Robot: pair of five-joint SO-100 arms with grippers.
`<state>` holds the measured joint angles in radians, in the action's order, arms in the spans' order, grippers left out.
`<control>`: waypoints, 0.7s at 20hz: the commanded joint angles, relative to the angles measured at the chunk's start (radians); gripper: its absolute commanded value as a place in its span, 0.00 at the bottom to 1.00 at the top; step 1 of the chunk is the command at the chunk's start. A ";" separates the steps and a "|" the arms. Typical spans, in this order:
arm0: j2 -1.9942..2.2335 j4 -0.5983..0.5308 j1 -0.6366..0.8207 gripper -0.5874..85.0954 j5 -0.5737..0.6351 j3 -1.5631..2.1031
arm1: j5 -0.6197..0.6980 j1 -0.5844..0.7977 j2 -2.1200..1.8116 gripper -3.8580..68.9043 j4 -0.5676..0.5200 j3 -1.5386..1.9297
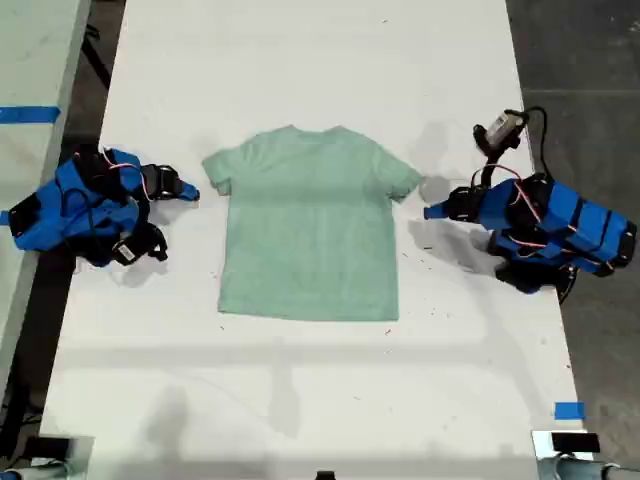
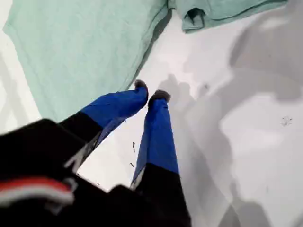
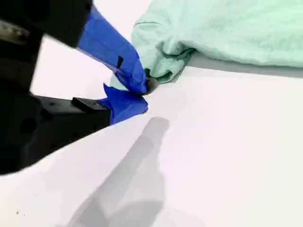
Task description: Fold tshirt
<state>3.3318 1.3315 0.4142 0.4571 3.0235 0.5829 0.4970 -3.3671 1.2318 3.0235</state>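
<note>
My first gripper (image 2: 150, 92) has its two blue jaws drawn almost together, with only a narrow slit between the dark tips and nothing held between them. The tips sit over bare white table (image 2: 246, 156), just beside the side edge of the tshirt (image 2: 85, 47). In the exterior view this gripper (image 1: 428, 212) is at the right of the frame, at middle height. It points toward the exterior view's left and sits just below the nearer sleeve (image 1: 405, 182).

My second gripper (image 3: 142, 92) has its jaws pressed together. The dark tip lies against the rumpled hem of the other sleeve (image 3: 163, 66), and no cloth shows between the jaws. In the exterior view this gripper (image 1: 192, 191) is at the left of the frame, just beside that sleeve (image 1: 215, 180).

The tshirt (image 1: 310, 230) lies spread flat at the centre of the exterior view. Its neck points to the top of the frame, its hem to the bottom, and both sleeves are spread outward. It lies between the two arms.

A small piece of blue tape (image 1: 568, 410) sits on the table at the lower right of the exterior view, well apart from the cloth
</note>
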 commanded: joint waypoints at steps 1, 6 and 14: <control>-0.002 0.055 -0.396 0.02 0.003 -0.005 | -0.479 -0.155 -0.006 0.09 0.002 -0.020; -0.002 -0.003 -0.396 0.02 -0.275 -0.008 | -0.486 -0.150 -0.008 0.03 -0.002 -0.020; 0.000 -0.074 -0.390 0.01 -0.316 -0.021 | -0.414 -0.176 -0.009 0.03 -0.008 -0.054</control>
<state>3.3287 1.2809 -0.0153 0.1304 3.0235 0.1825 0.3221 -3.3686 1.2318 3.0235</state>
